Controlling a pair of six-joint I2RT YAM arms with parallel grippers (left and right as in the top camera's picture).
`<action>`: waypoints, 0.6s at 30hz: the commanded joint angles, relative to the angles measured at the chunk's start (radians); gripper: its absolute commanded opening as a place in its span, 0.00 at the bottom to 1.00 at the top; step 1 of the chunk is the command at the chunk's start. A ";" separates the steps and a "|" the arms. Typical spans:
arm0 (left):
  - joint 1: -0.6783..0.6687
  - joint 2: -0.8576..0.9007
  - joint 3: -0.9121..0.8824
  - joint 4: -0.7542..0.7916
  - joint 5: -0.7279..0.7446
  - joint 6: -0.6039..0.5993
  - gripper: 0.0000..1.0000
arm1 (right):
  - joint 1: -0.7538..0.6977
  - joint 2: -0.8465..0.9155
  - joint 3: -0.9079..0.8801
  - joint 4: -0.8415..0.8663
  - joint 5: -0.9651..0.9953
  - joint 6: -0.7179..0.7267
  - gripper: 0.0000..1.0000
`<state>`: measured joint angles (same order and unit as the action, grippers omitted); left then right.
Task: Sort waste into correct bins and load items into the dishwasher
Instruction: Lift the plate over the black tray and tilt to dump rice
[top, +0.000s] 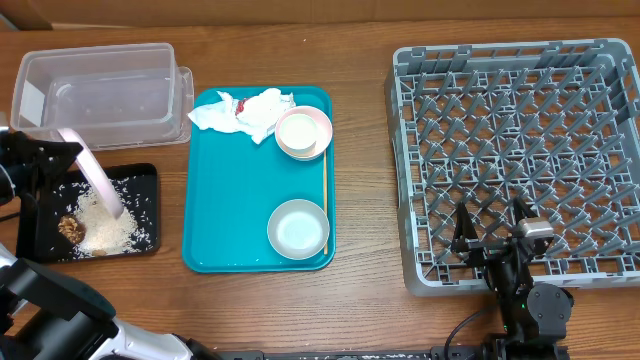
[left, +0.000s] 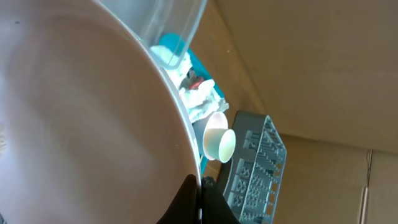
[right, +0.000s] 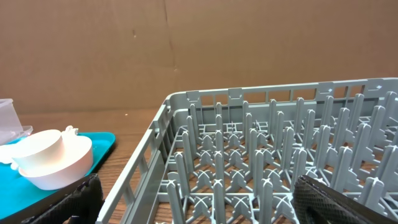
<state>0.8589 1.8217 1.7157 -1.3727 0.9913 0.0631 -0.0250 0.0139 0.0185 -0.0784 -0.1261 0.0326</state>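
Note:
My left gripper (top: 62, 152) is shut on the rim of the pale pink plate (top: 100, 185), holding it steeply tilted over the black tray (top: 145, 175). The plate fills the left wrist view (left: 81, 112), pinched between the fingers (left: 200, 199). A heap of rice (top: 108, 228) with brown bits (top: 70, 228) lies in the black tray. Crumpled napkins (top: 262, 112) and a red wrapper (top: 240, 105) lie on the teal tray (top: 235, 200) with two whitish bowls (top: 303, 132) (top: 298, 228). A white cup (left: 219, 144) sits at the far bowl. My right gripper (top: 495, 235) is open and empty over the dish rack's (top: 520, 150) front edge.
The clear tub (top: 95, 90) stands behind the black tray, with nothing inside. A thin wooden stick (top: 325, 200) lies along the teal tray's right edge. The rack's upright pegs (right: 249, 162) fill the right wrist view between my open fingers (right: 211, 205).

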 joint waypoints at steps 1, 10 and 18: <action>-0.002 0.013 0.019 -0.018 0.114 0.090 0.04 | -0.003 -0.011 -0.010 0.005 0.001 -0.003 1.00; 0.005 0.016 0.019 -0.065 0.070 0.124 0.04 | -0.003 -0.011 -0.010 0.006 0.001 -0.003 1.00; 0.008 0.015 0.019 -0.051 0.017 0.074 0.04 | -0.003 -0.011 -0.010 0.006 0.001 -0.003 1.00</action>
<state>0.8597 1.8240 1.7157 -1.4445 1.0321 0.1326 -0.0250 0.0139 0.0185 -0.0780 -0.1265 0.0326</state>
